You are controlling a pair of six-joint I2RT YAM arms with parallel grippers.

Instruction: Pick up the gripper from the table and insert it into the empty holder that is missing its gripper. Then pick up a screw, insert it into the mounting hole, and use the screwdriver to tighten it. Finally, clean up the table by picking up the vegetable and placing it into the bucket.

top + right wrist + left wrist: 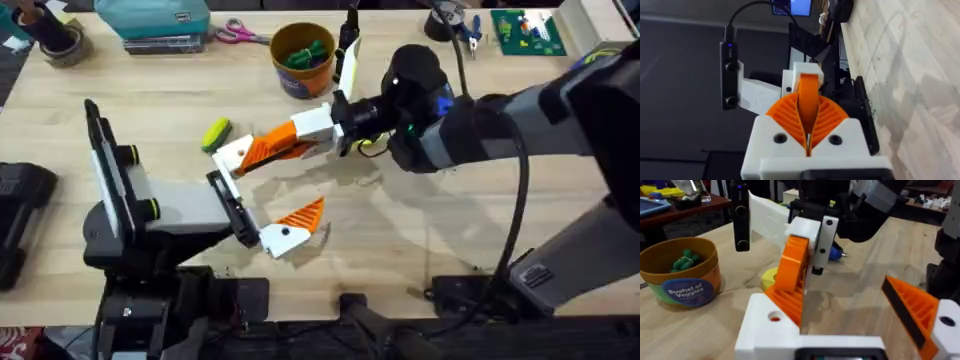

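My right gripper (290, 140) is shut on the loose orange ribbed gripper (268, 150) and holds it against the bare white holder (234, 153) at the left arm's tip. In the left wrist view the orange gripper (792, 275) meets the holder (762, 325) beside its screw hole; I cannot tell how deep it sits. My left gripper (275, 185) stands open, with its other orange finger (303, 214) apart. The yellow-green vegetable (215, 133) lies just left of the holder. The orange bucket (303, 58) stands behind it, holding dark green pieces. A blue screwdriver (836, 254) peeks out behind the right gripper.
Along the table's back edge are pink-handled scissors (236, 33), a teal box (152, 20), a tape roll (62, 42), blue-handled pliers (467, 30) and a green board (530, 30). The right arm (480, 125) spans the table's right half. Bare wood lies in front of the grippers.
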